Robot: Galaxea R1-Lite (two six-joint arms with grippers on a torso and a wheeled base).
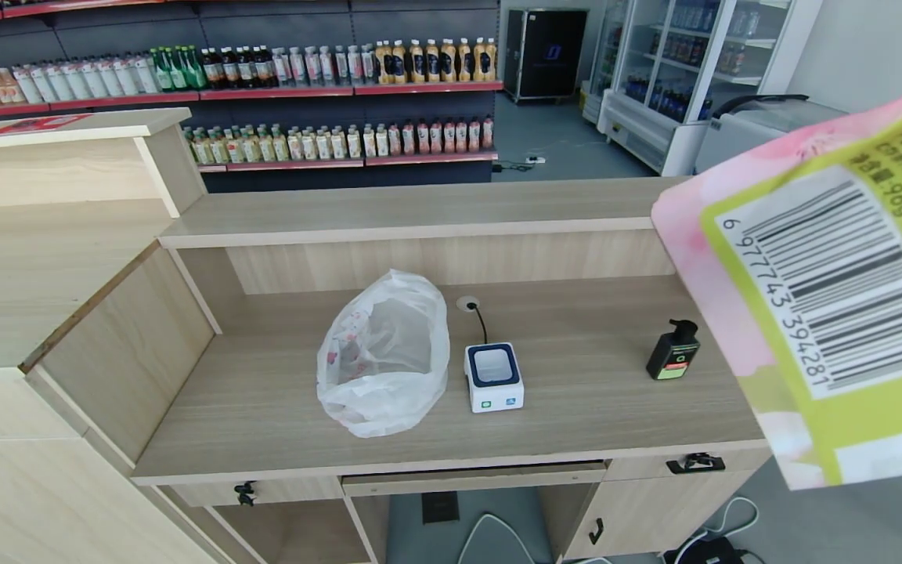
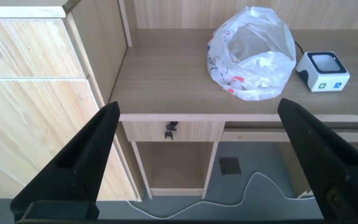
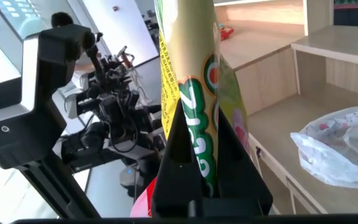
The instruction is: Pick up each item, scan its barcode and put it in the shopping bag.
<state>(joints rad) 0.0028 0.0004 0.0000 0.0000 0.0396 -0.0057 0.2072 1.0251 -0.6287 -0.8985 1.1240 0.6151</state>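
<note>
A pink and green snack packet (image 1: 827, 298) hangs high at the right, very close to the head camera, with its barcode facing the camera. My right gripper (image 3: 197, 124) is shut on the packet (image 3: 194, 81), pinching its lower part. The white plastic shopping bag (image 1: 384, 352) lies open on the desk's left half. Right of it sits the white barcode scanner (image 1: 493, 376) with a dark window on top. My left gripper (image 2: 197, 106) is open and holds nothing, low in front of the desk's left end, with the bag (image 2: 253, 53) and scanner (image 2: 323, 70) beyond it.
A black pump bottle (image 1: 672, 351) stands on the desk's (image 1: 592, 407) right side. A raised counter ledge (image 1: 420, 211) runs along the back and a wooden side panel (image 1: 130, 345) closes the left. The scanner's cable (image 1: 481, 321) runs to a hole behind it.
</note>
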